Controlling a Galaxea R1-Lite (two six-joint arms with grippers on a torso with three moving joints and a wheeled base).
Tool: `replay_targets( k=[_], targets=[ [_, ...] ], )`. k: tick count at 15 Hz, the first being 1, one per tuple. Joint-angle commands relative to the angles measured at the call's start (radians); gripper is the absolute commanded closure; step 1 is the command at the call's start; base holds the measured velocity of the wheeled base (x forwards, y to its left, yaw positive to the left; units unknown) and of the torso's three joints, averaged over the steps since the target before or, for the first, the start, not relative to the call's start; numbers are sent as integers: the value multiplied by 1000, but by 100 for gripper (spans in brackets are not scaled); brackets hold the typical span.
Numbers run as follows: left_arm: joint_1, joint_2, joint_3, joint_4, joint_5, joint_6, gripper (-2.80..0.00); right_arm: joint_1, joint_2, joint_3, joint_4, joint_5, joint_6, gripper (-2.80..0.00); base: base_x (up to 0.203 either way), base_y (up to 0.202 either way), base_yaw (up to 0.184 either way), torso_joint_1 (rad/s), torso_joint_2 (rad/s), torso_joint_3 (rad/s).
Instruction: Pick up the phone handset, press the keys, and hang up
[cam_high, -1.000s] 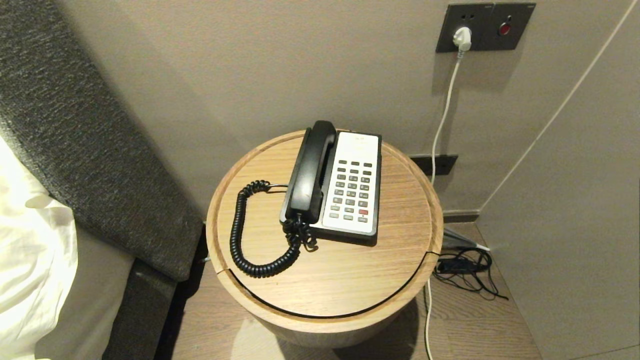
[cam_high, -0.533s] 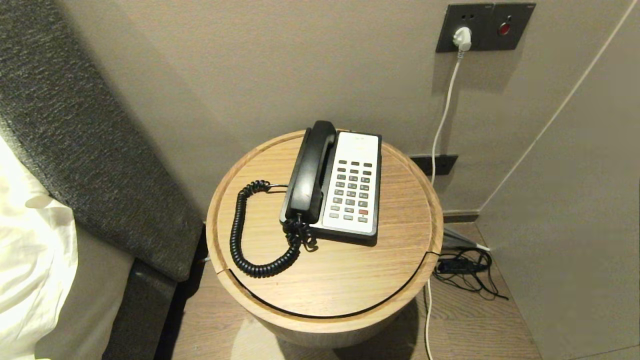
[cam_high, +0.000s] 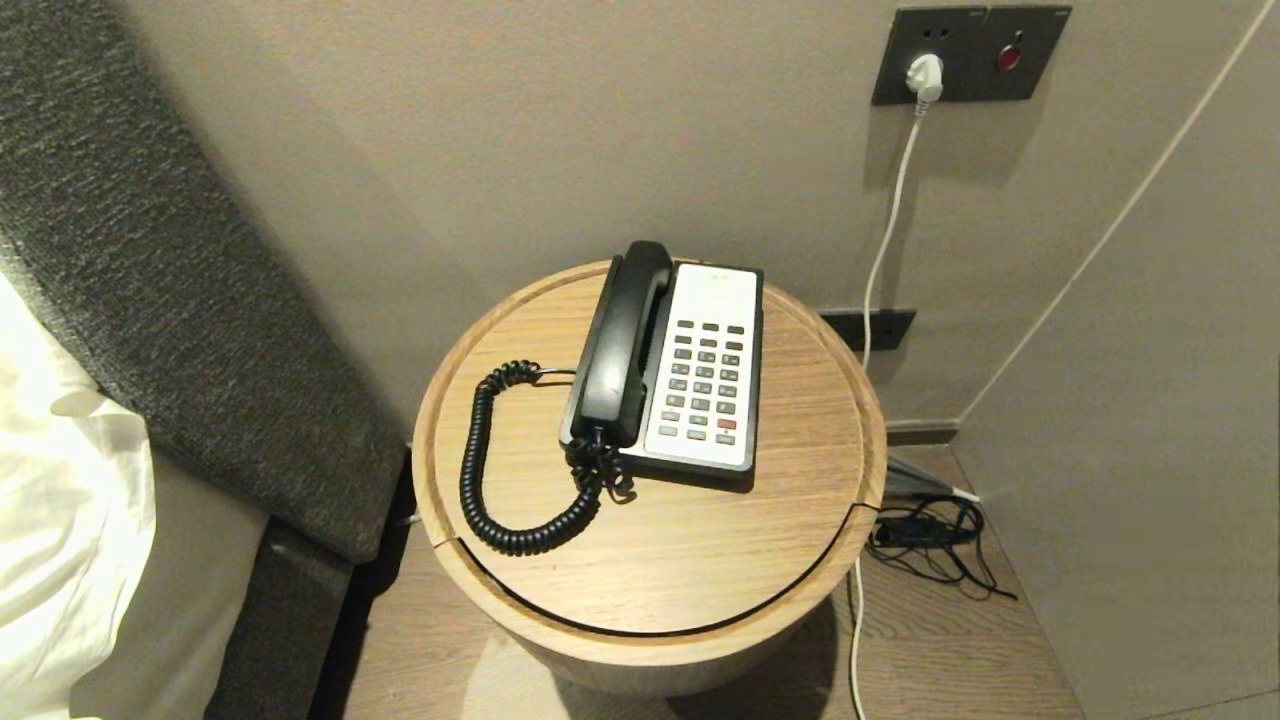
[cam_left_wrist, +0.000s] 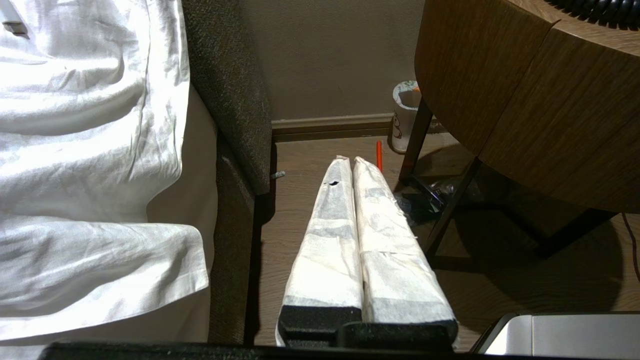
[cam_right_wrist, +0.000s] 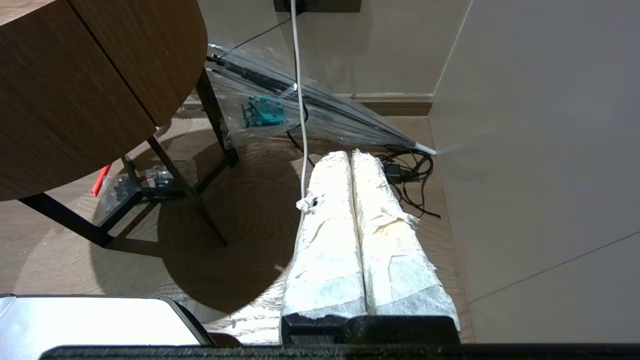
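Looking down at the round wooden worktop (cam_high: 700, 560), I see one phone handset (cam_high: 622, 345), glossy black and curved, cradled along the left side of the one phone base (cam_high: 742, 465). Its long axis runs from the wall toward me, earpiece end at the wall. One coiled cord (cam_high: 478, 470) loops left of the base. The keys (cam_high: 704, 382), dark grey with one red, sit on the base's white faceplate. My left tool (cam_left_wrist: 348, 161) and right tool (cam_right_wrist: 348, 155) hang low beside the worktop, both closed tight and empty.
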Motion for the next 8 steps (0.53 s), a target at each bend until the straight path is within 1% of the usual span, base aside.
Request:
replay_targets(
  k=[1, 8],
  targets=[
    [0, 2, 2, 1, 0, 1, 0, 1, 2, 0, 0, 0, 0, 0, 0, 0, 0, 0, 0, 0],
    [0, 2, 2, 5, -2, -7, 0, 1, 2, 0, 0, 0, 0, 0, 0, 0, 0, 0, 0, 5]
  ],
)
